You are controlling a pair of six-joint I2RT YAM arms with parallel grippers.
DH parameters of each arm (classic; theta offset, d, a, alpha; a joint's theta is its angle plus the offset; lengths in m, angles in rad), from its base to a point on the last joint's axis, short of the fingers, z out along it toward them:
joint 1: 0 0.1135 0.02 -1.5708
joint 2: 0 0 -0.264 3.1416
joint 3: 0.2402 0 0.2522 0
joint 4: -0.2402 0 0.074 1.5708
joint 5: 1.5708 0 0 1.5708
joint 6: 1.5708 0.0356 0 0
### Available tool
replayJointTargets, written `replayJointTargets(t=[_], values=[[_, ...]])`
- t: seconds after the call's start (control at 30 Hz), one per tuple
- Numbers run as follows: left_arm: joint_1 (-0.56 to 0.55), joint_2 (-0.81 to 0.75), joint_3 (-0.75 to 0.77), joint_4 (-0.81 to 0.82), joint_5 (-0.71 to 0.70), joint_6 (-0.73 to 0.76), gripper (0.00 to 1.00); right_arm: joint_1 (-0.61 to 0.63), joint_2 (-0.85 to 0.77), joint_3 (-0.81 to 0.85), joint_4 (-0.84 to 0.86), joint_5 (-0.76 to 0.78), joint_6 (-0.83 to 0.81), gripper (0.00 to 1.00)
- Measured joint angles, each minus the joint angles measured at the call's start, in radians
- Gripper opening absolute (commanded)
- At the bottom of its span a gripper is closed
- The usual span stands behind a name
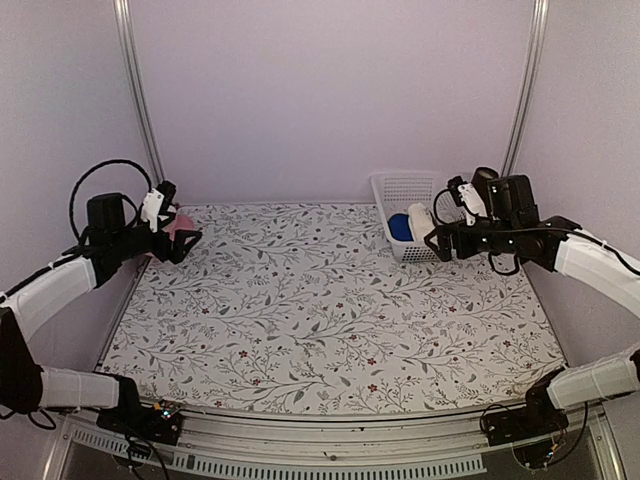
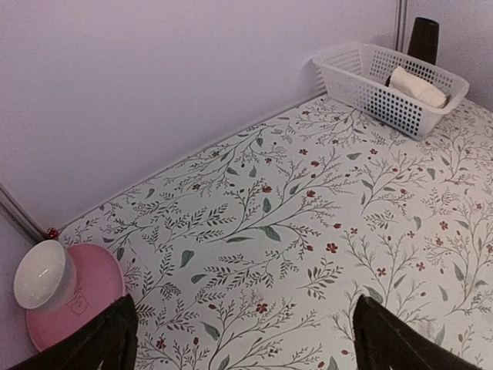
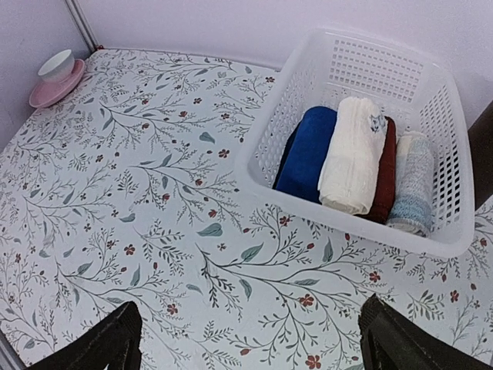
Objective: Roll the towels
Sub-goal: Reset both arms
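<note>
Two towels lie side by side in the white basket [image 3: 362, 65] at the far right corner of the table [image 3: 139, 193]: the blue towel [image 3: 308, 150] and the cream towel [image 3: 353, 154], bulkier, touching it. Beside them are a dark red roll [image 3: 383, 181] and a pale striped roll [image 3: 412, 181]. I judge both towels soft, light and limp. They should sag if I pinch one end, so I would take each across its middle, from above. My right gripper [image 3: 250, 308] hangs near the basket, jaws wide apart and empty. My left gripper [image 2: 245, 304] is likewise spread and empty near the far left corner, where a pink saucer [image 2: 92, 285] carries a white bowl [image 2: 42, 274].
</note>
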Motion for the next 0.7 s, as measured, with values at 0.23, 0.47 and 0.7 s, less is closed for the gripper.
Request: replayJointTargets(t=[0.23,0.47,0.7], values=[[0.121,-0.192,-0.116,-0.001,0.055,0.016,0.97,0.019,-0.235,-0.223,0.049,0.020,0.085,0.99],[0.218,-0.256,-0.199,-0.053,0.089,0.050,0.97,0.024,-0.407,-0.304,0.080,0.072,0.099,0.99],[0.255,-0.317,-0.246,-0.105,0.097,0.092,0.97,0.024,-0.447,-0.392,0.107,0.097,0.121,0.99]])
